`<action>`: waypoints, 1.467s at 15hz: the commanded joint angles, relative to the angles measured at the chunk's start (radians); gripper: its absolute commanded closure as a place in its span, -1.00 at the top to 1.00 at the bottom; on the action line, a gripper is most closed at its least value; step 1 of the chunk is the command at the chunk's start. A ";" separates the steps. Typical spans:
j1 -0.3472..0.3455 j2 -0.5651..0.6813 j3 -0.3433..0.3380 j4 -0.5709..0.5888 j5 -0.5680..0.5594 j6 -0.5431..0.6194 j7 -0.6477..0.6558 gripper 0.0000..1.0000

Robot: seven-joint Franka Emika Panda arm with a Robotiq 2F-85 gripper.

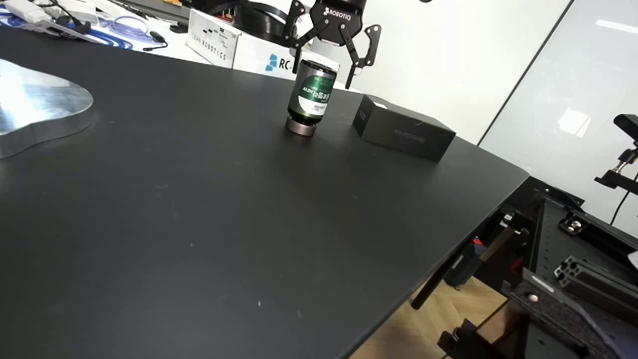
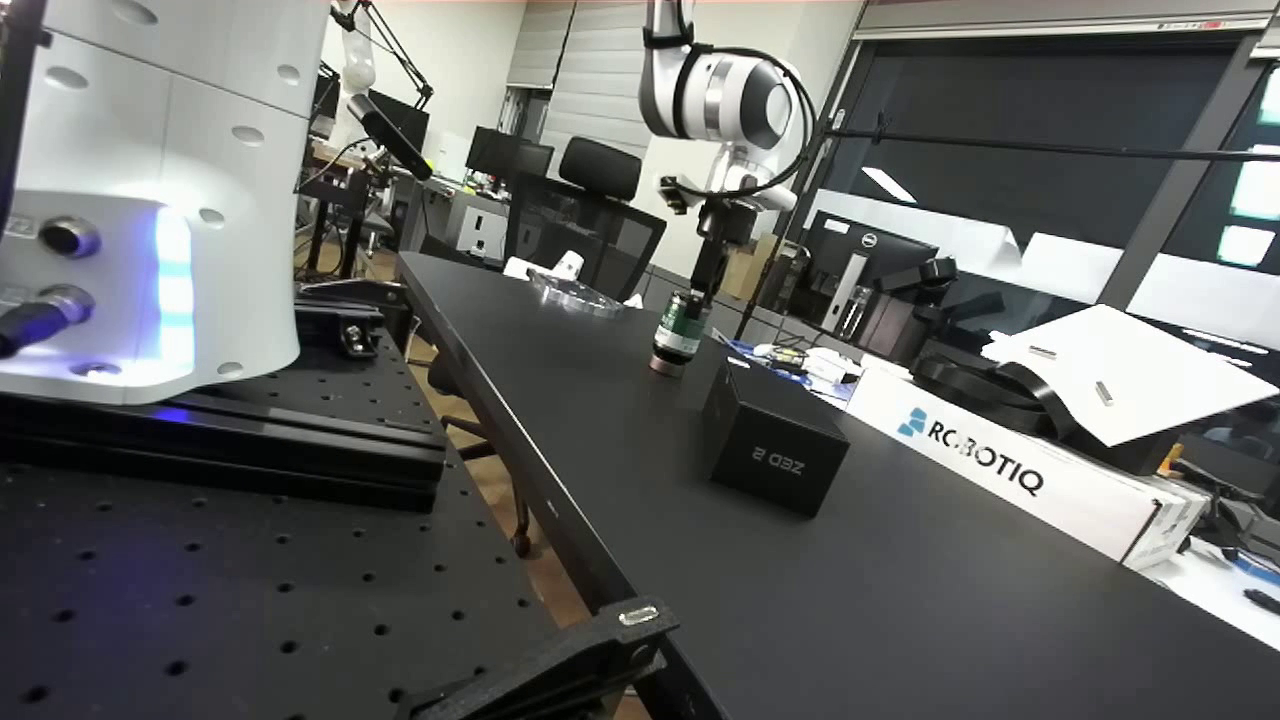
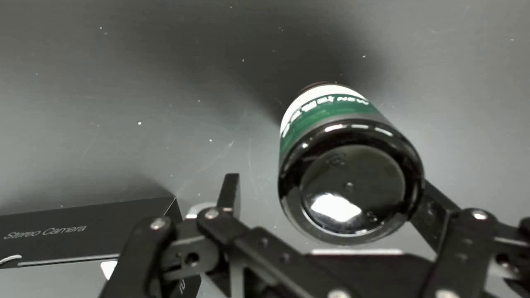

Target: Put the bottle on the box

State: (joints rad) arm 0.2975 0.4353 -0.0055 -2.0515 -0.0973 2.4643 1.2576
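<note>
The bottle [image 1: 313,94] has a dark grey body and a green and white label band. It stands upside down on its reddish cap on the black table, also seen in an exterior view [image 2: 682,328]. In the wrist view its dark round bottom faces the camera [image 3: 352,186]. My gripper [image 1: 323,79] is open, with its fingers on either side of the bottle's upper part. In the wrist view the gripper [image 3: 331,188] shows a gap on the left, and the right finger is close against the bottle; contact is unclear. The flat black box [image 1: 406,130] lies beside the bottle, also here [image 2: 775,440].
A long white box [image 1: 261,54] stands behind the table with cables [image 1: 129,30] near it. A shiny metal plate [image 1: 40,104] lies on the table away from the bottle. The table edge [image 2: 535,470] runs near the black box. The white robot base [image 2: 150,200] stands beyond that edge.
</note>
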 commanded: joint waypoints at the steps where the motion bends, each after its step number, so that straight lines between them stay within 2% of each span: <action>1: -0.003 0.013 0.002 0.012 0.010 0.011 0.014 1.00; 12: -0.001 0.016 0.016 0.010 0.049 0.020 0.007 1.00; 13: 0.004 0.015 0.012 0.006 0.038 0.032 0.010 0.50; 14: 0.008 0.011 0.008 0.002 0.031 0.041 0.016 0.48; 18: -0.001 -0.029 0.033 -0.023 0.059 0.038 -0.024 -0.10; 22: 0.001 -0.137 0.053 -0.081 0.053 0.035 -0.049 -0.11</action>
State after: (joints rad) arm 0.3025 0.4053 0.0333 -2.0679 -0.0550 2.5063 1.2306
